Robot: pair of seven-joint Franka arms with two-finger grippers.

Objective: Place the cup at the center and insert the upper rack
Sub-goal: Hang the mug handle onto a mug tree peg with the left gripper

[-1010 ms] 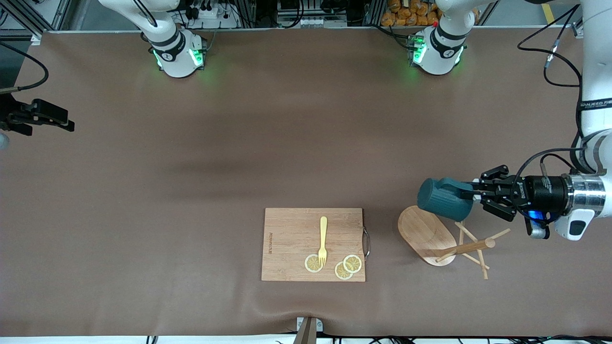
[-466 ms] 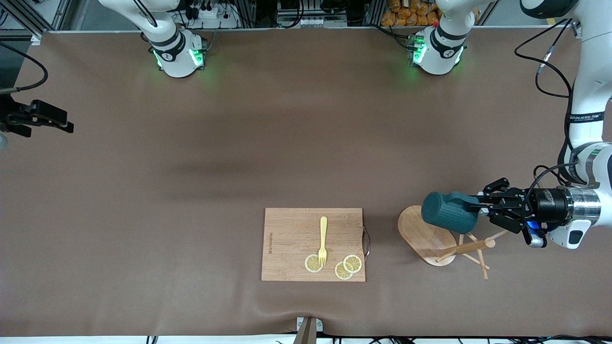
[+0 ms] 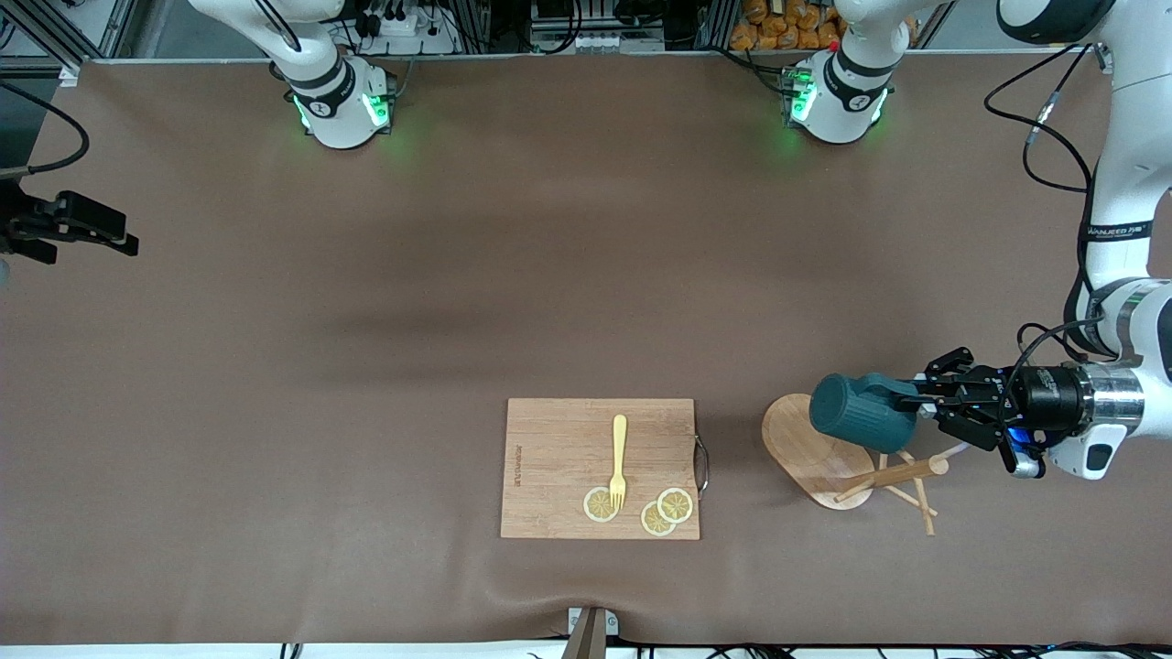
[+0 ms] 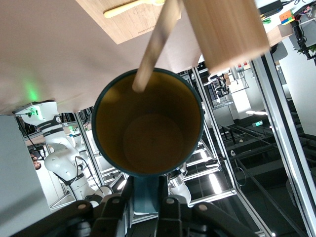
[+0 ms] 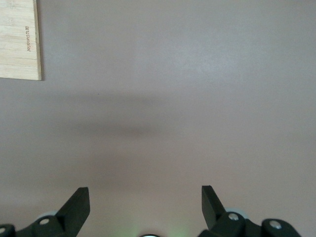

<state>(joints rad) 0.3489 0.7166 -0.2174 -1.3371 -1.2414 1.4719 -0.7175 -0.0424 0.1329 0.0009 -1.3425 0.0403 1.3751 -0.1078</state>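
The dark teal cup (image 3: 861, 414) lies sideways in the air, its bottom toward the table's middle. My left gripper (image 3: 916, 398) is shut on its handle. It hangs over the upper rack, which stands upright, with the oval base (image 3: 806, 448) flat on the table, the post (image 3: 893, 474) rising and thin pegs splayed. In the left wrist view I see the cup's yellowish inside (image 4: 148, 133), with the left gripper (image 4: 147, 197) clamped on the handle. A peg (image 4: 157, 44) crosses the cup's rim. My right gripper (image 3: 124, 240) waits open at the right arm's end of the table, its fingers (image 5: 79, 202) over bare mat.
A rectangular wooden cutting board (image 3: 558, 439) lies near the front edge, beside the rack toward the table's middle. It carries a yellow fork (image 3: 619, 458) and lemon slices (image 3: 667, 511). Its corner (image 5: 19, 39) shows in the right wrist view. Brown mat covers the table.
My left gripper has carried the cup downward, closer over the upright rack's base and pegs. The right gripper has barely shifted.
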